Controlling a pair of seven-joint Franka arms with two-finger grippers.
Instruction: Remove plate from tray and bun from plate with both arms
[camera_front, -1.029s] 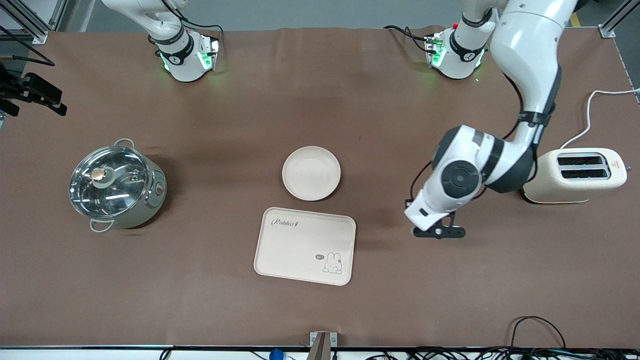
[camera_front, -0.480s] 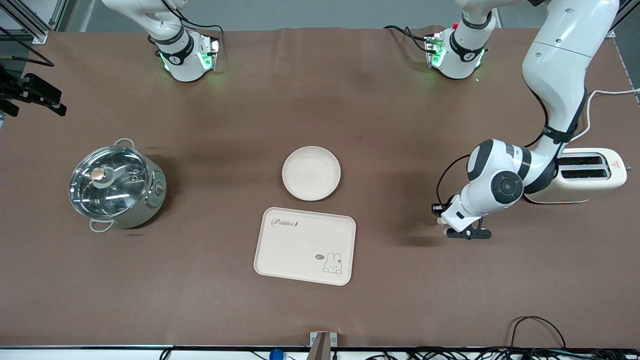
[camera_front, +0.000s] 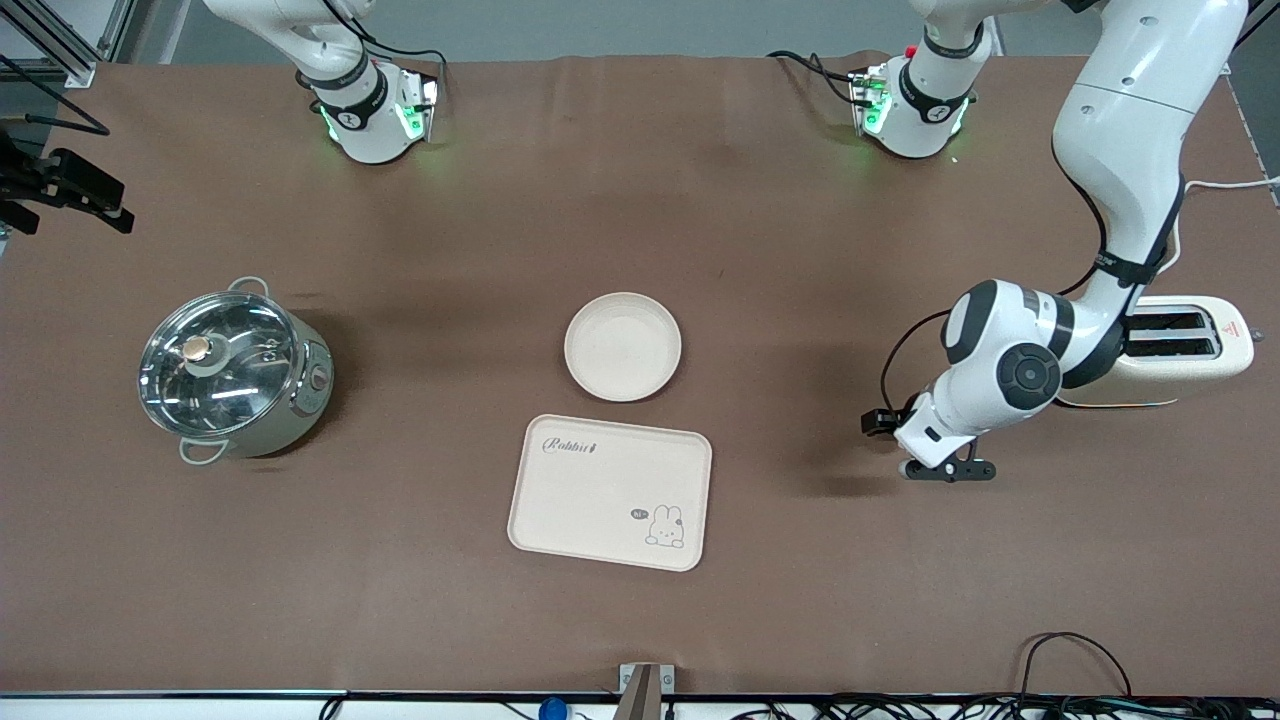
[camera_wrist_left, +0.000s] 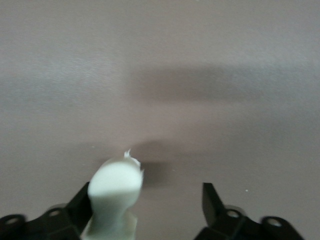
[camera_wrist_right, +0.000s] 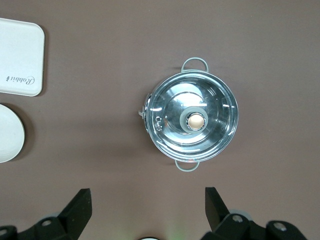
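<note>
The round cream plate (camera_front: 623, 346) lies on the table mid-way, just farther from the front camera than the rabbit tray; its edge also shows in the right wrist view (camera_wrist_right: 7, 140). My left gripper (camera_front: 945, 470) hangs low over bare table near the toaster. Its jaws stand wide apart (camera_wrist_left: 147, 200). The pale cream-white bun (camera_wrist_left: 115, 187) sits against one finger and touches only that one; it shows as a small white bit at the gripper (camera_front: 905, 467). My right gripper (camera_wrist_right: 147, 210) is open and empty, high above the pot, and shows at the left edge of the front view.
A rectangular cream tray with a rabbit drawing (camera_front: 610, 492) lies nearer the front camera than the plate. A steel pot with a glass lid (camera_front: 232, 372) stands toward the right arm's end. A cream toaster (camera_front: 1185, 350) stands toward the left arm's end, partly hidden by the left arm.
My left arm has swung toward the toaster's end of the table, carrying its gripper and the bun away from the plate. The plate, tray and pot have not moved.
</note>
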